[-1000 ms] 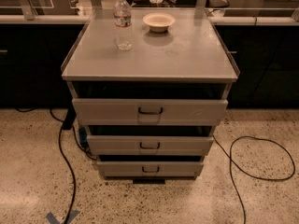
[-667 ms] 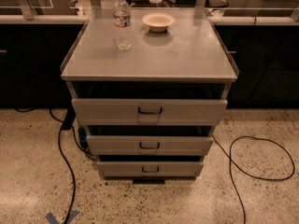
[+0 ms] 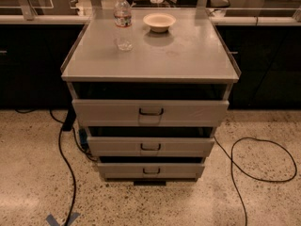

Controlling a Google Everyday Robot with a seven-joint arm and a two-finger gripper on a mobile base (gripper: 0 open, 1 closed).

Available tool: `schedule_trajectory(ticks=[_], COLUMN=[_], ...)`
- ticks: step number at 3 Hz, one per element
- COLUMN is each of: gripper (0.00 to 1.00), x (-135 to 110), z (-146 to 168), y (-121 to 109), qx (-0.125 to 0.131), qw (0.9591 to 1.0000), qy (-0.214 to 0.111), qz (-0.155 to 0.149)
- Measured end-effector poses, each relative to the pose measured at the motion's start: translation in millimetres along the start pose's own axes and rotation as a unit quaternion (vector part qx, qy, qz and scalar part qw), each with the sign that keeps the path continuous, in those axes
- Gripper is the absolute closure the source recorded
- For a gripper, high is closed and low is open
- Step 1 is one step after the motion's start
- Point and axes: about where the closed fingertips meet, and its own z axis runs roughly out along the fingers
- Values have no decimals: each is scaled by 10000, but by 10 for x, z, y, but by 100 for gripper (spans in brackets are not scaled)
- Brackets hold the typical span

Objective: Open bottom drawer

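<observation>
A grey metal cabinet (image 3: 150, 60) stands on the speckled floor with three drawers stacked at its front. The bottom drawer (image 3: 151, 170) has the slimmest front panel and a small dark bracket handle (image 3: 151, 171) at its centre; its front sits furthest back of the three. Above it are the middle drawer (image 3: 150, 146) and the tall top drawer (image 3: 150, 112), whose fronts stand further forward. My gripper is not in view in the camera view.
A clear water bottle (image 3: 122, 21) and a small cream bowl (image 3: 159, 21) stand on the cabinet top. Black cables lie on the floor at left (image 3: 63, 164) and right (image 3: 256, 159). Dark counters run behind the cabinet. Blue tape (image 3: 61, 219) marks the floor.
</observation>
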Motion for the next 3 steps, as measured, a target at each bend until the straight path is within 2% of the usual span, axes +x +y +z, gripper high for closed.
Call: schedule_trajectory(ticks=[1, 2, 3], gripper=[0, 0, 0], x=[-47, -47, -39], z=[206, 206, 251], y=[165, 165, 289], qx=[-433, -433, -254], qw=[9991, 9991, 9992], qy=[-38, -38, -21], qz=[-21, -21, -300])
